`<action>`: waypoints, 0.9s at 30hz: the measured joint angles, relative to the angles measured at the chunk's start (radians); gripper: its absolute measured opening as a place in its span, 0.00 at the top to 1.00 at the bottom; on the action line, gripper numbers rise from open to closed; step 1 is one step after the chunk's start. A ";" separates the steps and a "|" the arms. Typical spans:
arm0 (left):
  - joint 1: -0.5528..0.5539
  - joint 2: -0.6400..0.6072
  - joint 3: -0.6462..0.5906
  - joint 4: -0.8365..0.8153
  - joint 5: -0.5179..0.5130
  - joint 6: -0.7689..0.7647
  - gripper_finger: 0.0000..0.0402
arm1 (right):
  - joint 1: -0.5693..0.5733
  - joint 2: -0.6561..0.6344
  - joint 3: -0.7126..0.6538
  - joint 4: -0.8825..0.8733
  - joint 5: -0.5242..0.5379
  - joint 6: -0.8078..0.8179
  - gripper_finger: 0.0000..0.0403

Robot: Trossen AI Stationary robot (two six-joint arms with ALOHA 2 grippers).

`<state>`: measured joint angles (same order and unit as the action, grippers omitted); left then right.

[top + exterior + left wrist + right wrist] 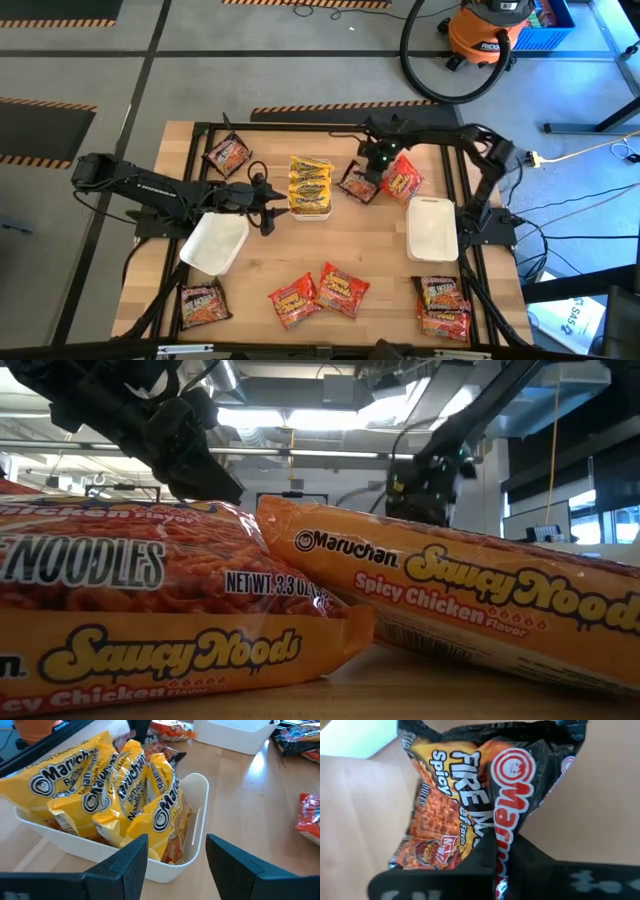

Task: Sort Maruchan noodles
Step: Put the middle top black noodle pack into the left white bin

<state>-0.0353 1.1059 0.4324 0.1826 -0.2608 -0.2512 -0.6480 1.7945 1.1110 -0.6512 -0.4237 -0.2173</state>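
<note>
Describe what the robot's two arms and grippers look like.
Both arms are dark, slim and jointed. The left arm carries pale lettering along its link, and the left gripper has two flat, angular black fingers. The right gripper shows a small green light.

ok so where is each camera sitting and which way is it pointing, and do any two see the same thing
High view: above the table, looking straight down; both arms show, left gripper and right gripper.
Low view: at tabletop height, looking level across two orange packets; both arms hang behind.
Left wrist view: on the left arm, facing the tray of yellow packets past its own open fingers.
Right wrist view: on the right arm, looking down at the dark packet pinched in its shut fingers.
Shared: the yellow packets also show from above.
</note>
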 joint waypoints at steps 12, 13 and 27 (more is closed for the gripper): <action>0.000 0.000 0.000 0.081 -0.067 -0.006 0.52 | 0.182 -0.253 0.001 -0.061 0.320 0.052 1.00; 0.000 0.000 0.000 0.088 -0.068 -0.005 0.52 | 0.198 -0.268 0.001 -0.067 0.340 0.061 1.00; 0.000 0.000 0.089 0.112 -0.063 0.023 0.52 | 0.516 -0.384 0.002 -0.069 0.621 0.211 1.00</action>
<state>-0.0349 1.1057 0.5212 0.2949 -0.3242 -0.2283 -0.1316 1.4109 1.1126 -0.7204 0.1977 -0.0064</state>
